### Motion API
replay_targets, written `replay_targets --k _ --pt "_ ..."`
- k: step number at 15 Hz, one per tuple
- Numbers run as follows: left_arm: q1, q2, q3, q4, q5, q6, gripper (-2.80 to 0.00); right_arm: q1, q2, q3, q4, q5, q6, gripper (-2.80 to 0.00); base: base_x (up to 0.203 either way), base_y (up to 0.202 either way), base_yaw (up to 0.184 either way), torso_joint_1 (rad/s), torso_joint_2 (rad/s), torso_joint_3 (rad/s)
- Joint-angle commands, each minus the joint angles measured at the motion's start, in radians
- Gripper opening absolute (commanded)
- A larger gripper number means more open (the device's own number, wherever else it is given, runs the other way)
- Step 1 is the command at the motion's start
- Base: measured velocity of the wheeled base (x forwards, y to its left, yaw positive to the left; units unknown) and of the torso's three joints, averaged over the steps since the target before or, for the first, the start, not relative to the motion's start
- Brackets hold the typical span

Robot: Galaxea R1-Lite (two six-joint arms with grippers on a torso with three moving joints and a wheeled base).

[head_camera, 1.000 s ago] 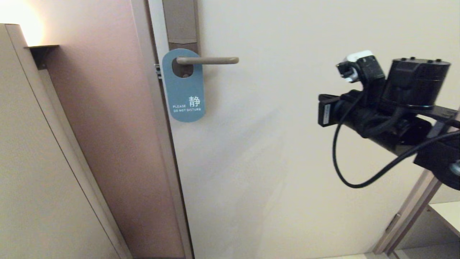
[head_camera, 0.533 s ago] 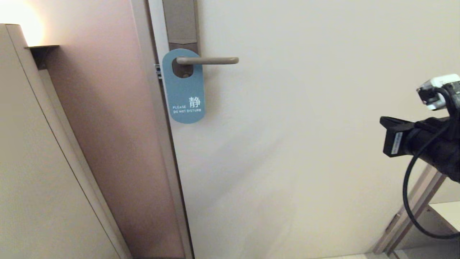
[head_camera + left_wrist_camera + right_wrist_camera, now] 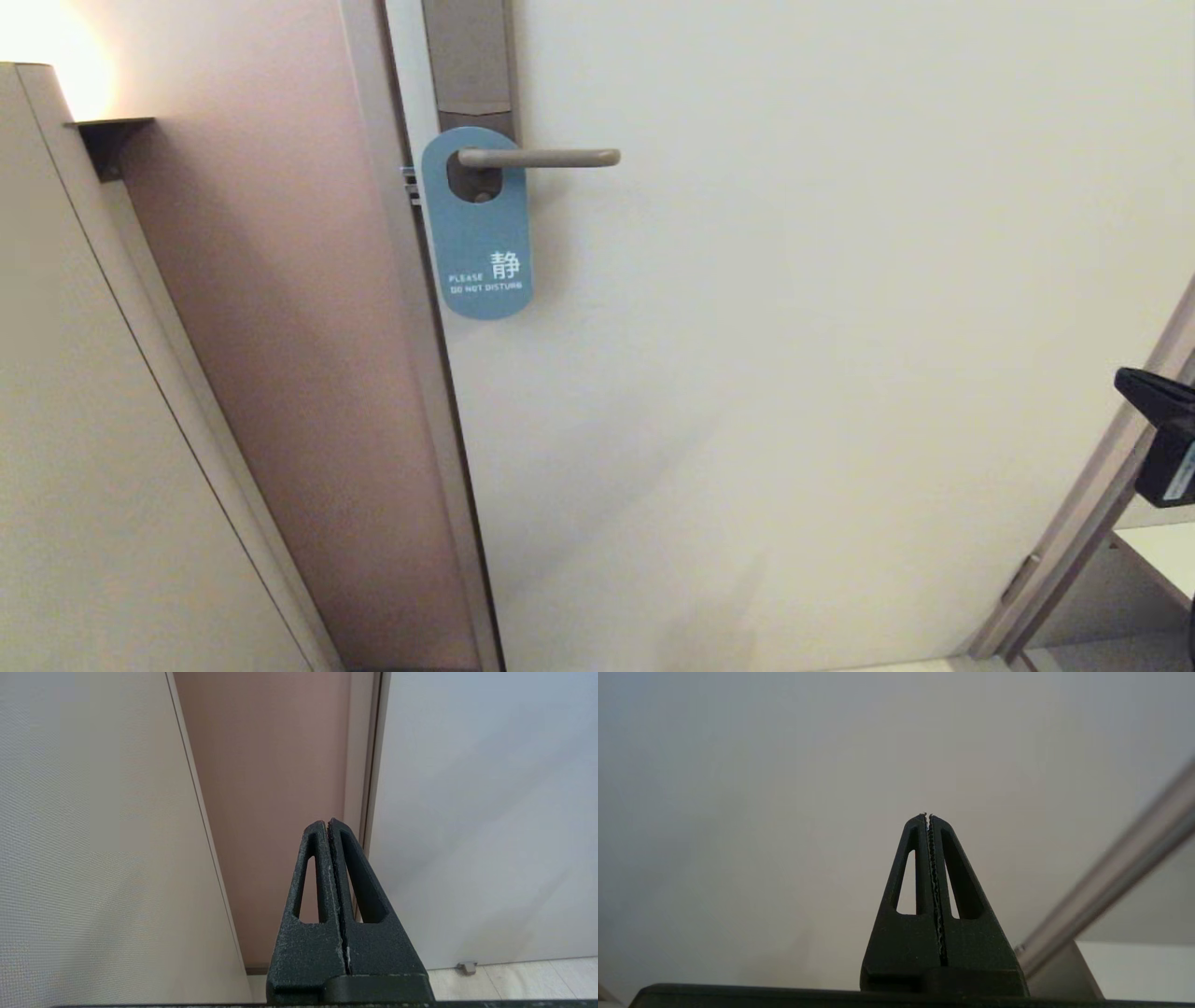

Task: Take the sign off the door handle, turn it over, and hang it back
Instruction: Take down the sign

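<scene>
The sign (image 3: 478,233) hangs on the door handle (image 3: 551,158) by its oval hole, teal-blue side out, reading "PLEASE DO NOT DISTURB". The handle juts right from the tall grey-brown lock plate (image 3: 467,56). My right gripper (image 3: 927,815) is shut and empty, facing bare door; only a black part of that arm (image 3: 1162,429) shows at the head view's right edge, far below and right of the sign. My left gripper (image 3: 326,822) is shut and empty, low down, facing the door frame; it is out of the head view.
The pale door (image 3: 794,327) fills the middle. A pinkish wall (image 3: 280,327) and a beige panel (image 3: 75,420) stand at the left. A metal frame (image 3: 1074,532) slants at the lower right. The floor and a small door stop (image 3: 467,966) show in the left wrist view.
My right arm has dropped down and to the right, from mid-right of the head view to almost out of it. The sign hangs still on the handle.
</scene>
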Motion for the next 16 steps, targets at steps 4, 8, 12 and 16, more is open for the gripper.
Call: replay_targets --k 4,8,12,16 --pt "0.0 0.001 0.0 0.0 0.0 -0.001 -2.8 -0.036 -0.225 0.182 -0.006 0.074 0.0 -2.8 0.0 0.0 0.0 0.0 0.0 0.0" --pt "0.0 0.001 0.0 0.0 0.0 -0.001 -2.8 -0.115 -0.428 0.369 0.01 0.271 -0.005 -2.8 0.0 0.0 0.0 0.0 0.0 0.0" --pt "0.0 0.001 0.0 0.0 0.0 -0.001 -2.8 -0.152 -0.613 0.407 0.19 0.338 -0.002 -2.8 0.0 0.0 0.0 0.0 0.0 0.0" --pt "0.0 0.001 0.0 0.0 0.002 -0.001 -2.8 -0.196 -0.784 0.409 0.407 0.337 0.003 -2.8 0.0 0.0 0.0 0.0 0.0 0.0"
